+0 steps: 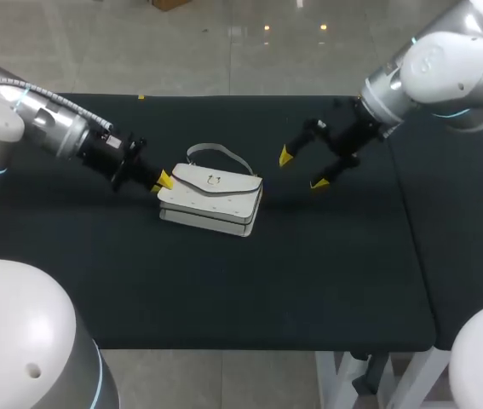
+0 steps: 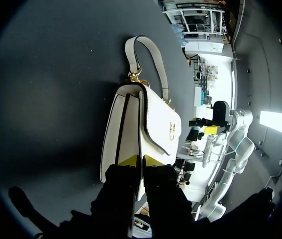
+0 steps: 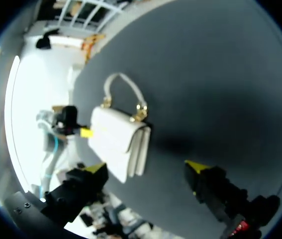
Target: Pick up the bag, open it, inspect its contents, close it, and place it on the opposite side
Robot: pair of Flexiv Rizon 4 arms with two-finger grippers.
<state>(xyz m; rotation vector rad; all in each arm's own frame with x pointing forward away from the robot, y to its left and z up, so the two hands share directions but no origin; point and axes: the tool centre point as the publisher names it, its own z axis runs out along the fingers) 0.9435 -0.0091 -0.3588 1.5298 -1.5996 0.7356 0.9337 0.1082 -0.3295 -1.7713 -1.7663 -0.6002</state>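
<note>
White leather flap handbag [image 1: 211, 203] lies mid-left on your black table [image 1: 326, 273]; left gripper [image 1: 163, 181] pinches its nine o'clock end, likely for lifting; right gripper [image 1: 301, 169] hovers spread at three o'clock

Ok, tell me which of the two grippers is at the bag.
The left gripper: it pinches the near end of the white bag. The right gripper hangs wide open, apart from the bag.

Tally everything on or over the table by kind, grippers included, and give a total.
white bag: 1
yellow-tipped grippers: 2 (left gripper, right gripper)
Total: 3
</note>
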